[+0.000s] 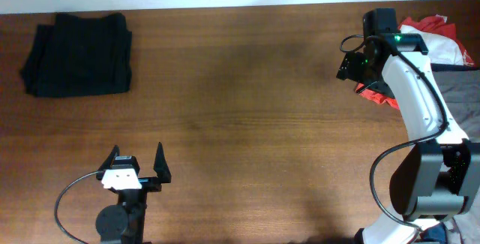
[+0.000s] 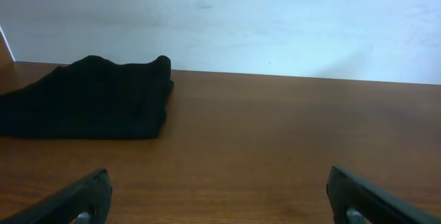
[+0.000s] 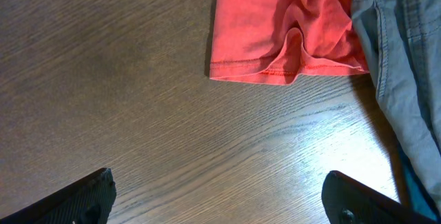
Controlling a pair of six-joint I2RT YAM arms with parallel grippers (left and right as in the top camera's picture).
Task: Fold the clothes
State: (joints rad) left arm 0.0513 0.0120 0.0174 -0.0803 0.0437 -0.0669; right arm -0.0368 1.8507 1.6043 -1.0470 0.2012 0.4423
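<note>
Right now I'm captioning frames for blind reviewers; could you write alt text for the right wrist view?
A red-orange garment with a stitched hem lies wrinkled on the wooden table, grey cloth at its right side. The right gripper is open and empty, its dark fingertips in the bottom corners.

Dark brown wood-grain table (image 1: pixel 255 116), plain white wall (image 2: pixel 275 24) along its far edge, faint smudges on the wall, soft even light, mild sheen on the wood
</note>
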